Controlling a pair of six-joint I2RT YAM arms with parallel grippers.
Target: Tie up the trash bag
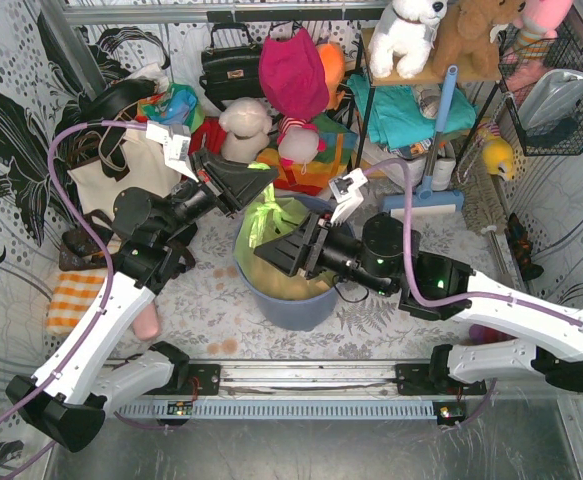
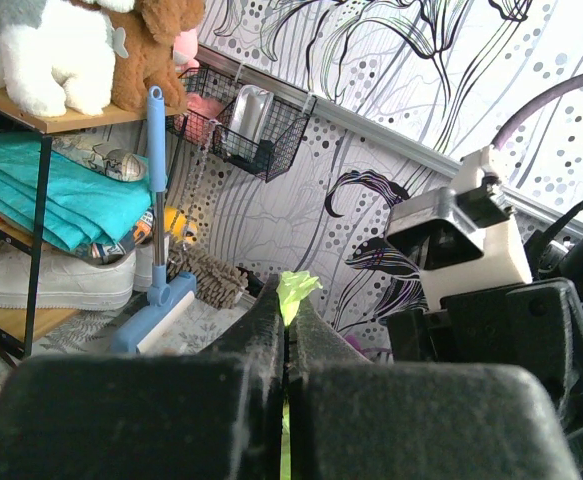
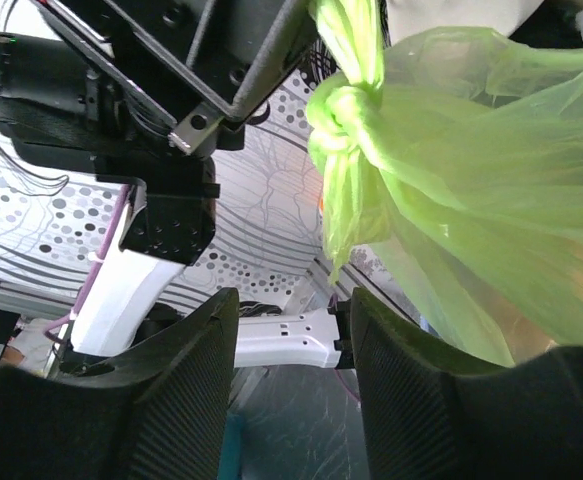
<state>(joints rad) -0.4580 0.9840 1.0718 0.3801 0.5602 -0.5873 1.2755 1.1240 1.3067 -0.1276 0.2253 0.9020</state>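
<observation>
The light-green trash bag [image 1: 269, 218] rises out of the round blue-grey bin [image 1: 293, 305] at the table's middle. My left gripper [image 1: 258, 186] is shut on the bag's twisted top; in the left wrist view a green tuft [image 2: 297, 289] sticks out past the closed left gripper [image 2: 289, 302]. A knot [image 3: 343, 112] shows in the bag's neck just under the left fingers [image 3: 226, 60], with the bag's body [image 3: 491, 200] bulging to the right. My right gripper [image 1: 271, 250] sits beside the bag below the knot. The right gripper [image 3: 291, 300] is open and holds nothing.
A cream tote bag [image 1: 111, 172] stands behind the left arm. A blue squeegee [image 1: 435, 160] leans on the shelf [image 1: 371, 100] of cloths and plush toys at the back right. A wire basket [image 1: 561, 95] hangs on the right wall. An orange checked cloth [image 1: 75, 300] lies at left.
</observation>
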